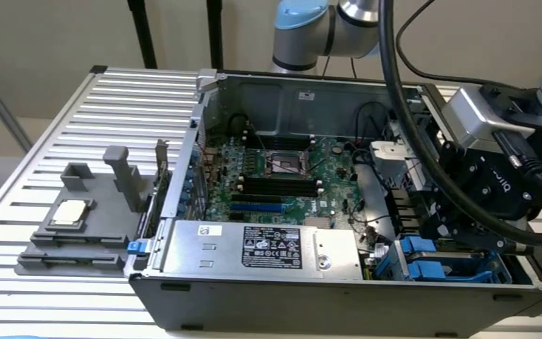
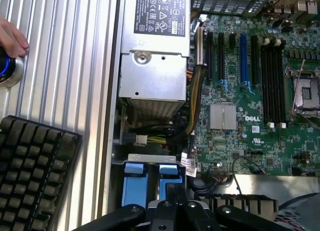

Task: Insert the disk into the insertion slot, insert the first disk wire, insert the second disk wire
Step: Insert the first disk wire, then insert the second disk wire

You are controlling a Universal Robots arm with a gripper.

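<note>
Hovering at insertion slot (image 1: 433, 265) — gripper (image 2: 172, 192), fingers drawn together beside blue tabs (image 2: 136, 177) — grasp undeterminable.

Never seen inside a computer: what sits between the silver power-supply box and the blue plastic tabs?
Loose cables, one ending in a white connector, cross that gap in the wrist view.

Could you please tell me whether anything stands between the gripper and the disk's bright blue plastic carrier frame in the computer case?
Nothing visible does. The shut black gripper is already right at the bright blue plastic carrier frame, which lies low in the case next to the silver metal power-supply box. No cable or bracket crosses between them.
</note>
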